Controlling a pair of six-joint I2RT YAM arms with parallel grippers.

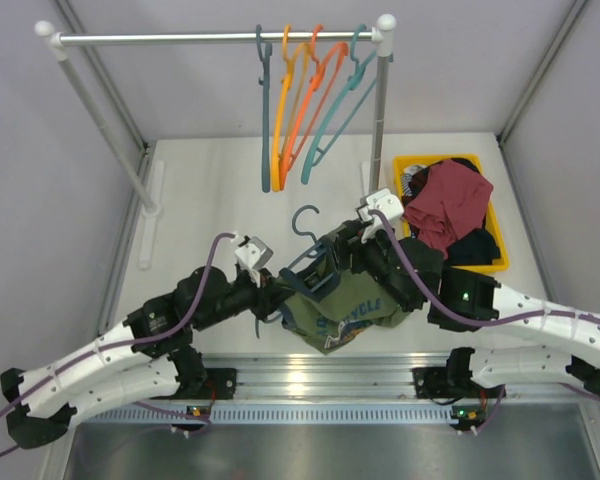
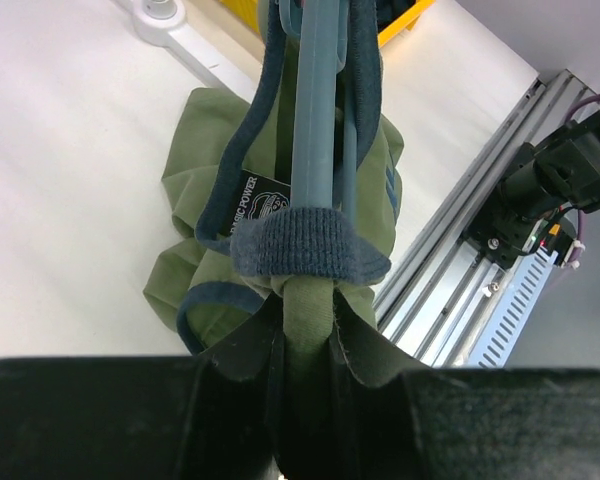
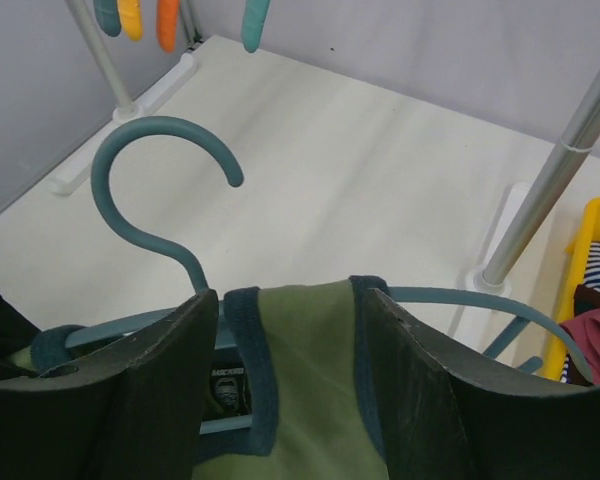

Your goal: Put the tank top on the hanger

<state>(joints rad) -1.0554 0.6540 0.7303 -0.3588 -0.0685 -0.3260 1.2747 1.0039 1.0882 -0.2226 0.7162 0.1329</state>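
The slate-teal hanger (image 1: 306, 225) is held above the table centre, hook pointing away. The olive-green tank top (image 1: 342, 312) hangs bunched from it. My left gripper (image 1: 278, 290) is shut on an olive shoulder strap (image 2: 308, 315) pulled over one end of the hanger's arm (image 2: 312, 130); teal trim (image 2: 305, 245) wraps that arm. My right gripper (image 1: 348, 250) is at the hanger's neck. In the right wrist view its fingers (image 3: 160, 390) stand apart, one on each side of the other strap (image 3: 310, 370), which lies flat over the hanger (image 3: 155, 190).
A clothes rail (image 1: 220, 38) crosses the back with orange and teal hangers (image 1: 300, 100) on it; its right post (image 1: 380, 110) stands just behind the right gripper. A yellow bin (image 1: 420, 160) with a maroon garment (image 1: 445, 205) sits at the right.
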